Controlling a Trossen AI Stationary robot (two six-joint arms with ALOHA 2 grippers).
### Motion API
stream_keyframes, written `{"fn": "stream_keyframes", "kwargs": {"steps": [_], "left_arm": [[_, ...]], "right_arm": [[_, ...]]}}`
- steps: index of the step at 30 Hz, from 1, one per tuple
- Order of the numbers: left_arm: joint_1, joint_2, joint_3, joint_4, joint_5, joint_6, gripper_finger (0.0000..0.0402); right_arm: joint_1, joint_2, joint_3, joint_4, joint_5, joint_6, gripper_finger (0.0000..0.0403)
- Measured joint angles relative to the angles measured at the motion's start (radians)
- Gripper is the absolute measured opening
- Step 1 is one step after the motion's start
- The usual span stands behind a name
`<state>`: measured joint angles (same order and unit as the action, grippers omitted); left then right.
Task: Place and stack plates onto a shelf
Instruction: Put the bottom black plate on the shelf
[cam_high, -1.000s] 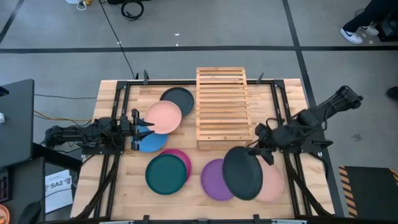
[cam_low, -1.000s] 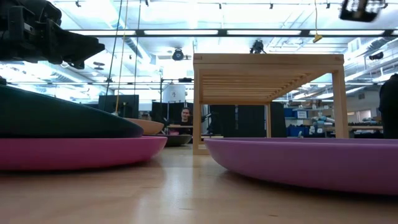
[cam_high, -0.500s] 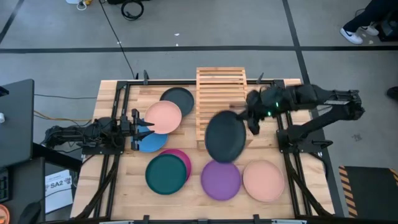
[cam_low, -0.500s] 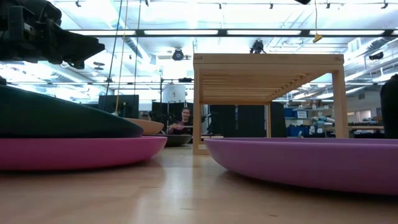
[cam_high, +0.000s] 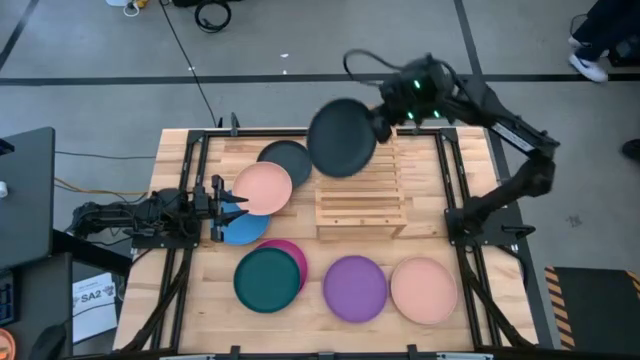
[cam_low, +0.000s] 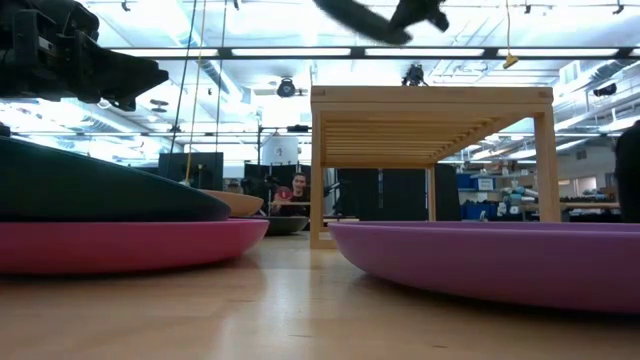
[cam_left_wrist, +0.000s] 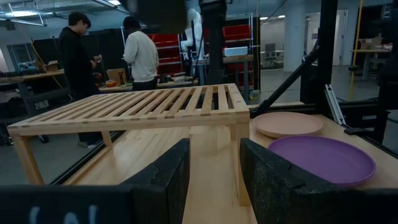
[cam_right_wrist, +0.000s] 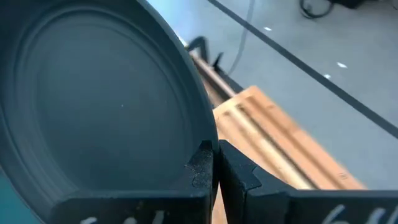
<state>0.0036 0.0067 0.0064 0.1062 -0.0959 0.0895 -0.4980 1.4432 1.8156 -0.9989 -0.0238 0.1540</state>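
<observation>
My right gripper (cam_high: 383, 120) is shut on a dark grey plate (cam_high: 342, 138) and holds it high over the far left part of the slatted wooden shelf (cam_high: 358, 175). The low view shows this plate (cam_low: 358, 20) at the top of the picture, well above the shelf (cam_low: 430, 98). Another dark grey plate (cam_high: 289, 157), a salmon plate (cam_high: 263, 188) and a blue plate (cam_high: 243, 229) lie left of the shelf. My left gripper (cam_high: 226, 209) waits by them at the table's left, open with nothing between its fingers (cam_left_wrist: 169, 180). My right gripper pinches the dark grey plate's rim (cam_right_wrist: 198, 144) between its two fingers, at the edge that faces the table's right side (cam_high: 374, 126). The fingers come from the right and slant downward. The plate is lifted clear of everything and hangs tilted above the shelf.
On the near half of the table lie a teal plate (cam_high: 267, 280) resting on a magenta one (cam_high: 292, 253), a purple plate (cam_high: 355, 289) and a salmon plate (cam_high: 423, 290). Two people (cam_left_wrist: 106, 59) stand beyond the table's far side.
My right gripper has risen and swung from the near right of the table toward the far edge and leftward, turning on the way. The dark grey plate went with it, from above the purple and salmon plates to high over the shelf's far left part.
</observation>
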Motion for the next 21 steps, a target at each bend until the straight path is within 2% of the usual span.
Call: {"fn": "stream_keyframes", "kwargs": {"steps": [5,11,21], "left_arm": [[0.0,0.0,0.0,0.0,0.0,0.0,0.0146],[0.0,0.0,0.0,0.0,0.0,0.0,0.0146],[0.0,0.0,0.0,-0.002,0.0,0.0,0.0146]], "right_arm": [[-0.172,0.12,0.059,-0.005,-0.102,-0.004,0.0016],[-0.325,0.233,0.064,-0.074,-0.182,0.005,0.0016],[-0.427,0.344,0.064,-0.218,-0.254,0.004,0.0016]]}}
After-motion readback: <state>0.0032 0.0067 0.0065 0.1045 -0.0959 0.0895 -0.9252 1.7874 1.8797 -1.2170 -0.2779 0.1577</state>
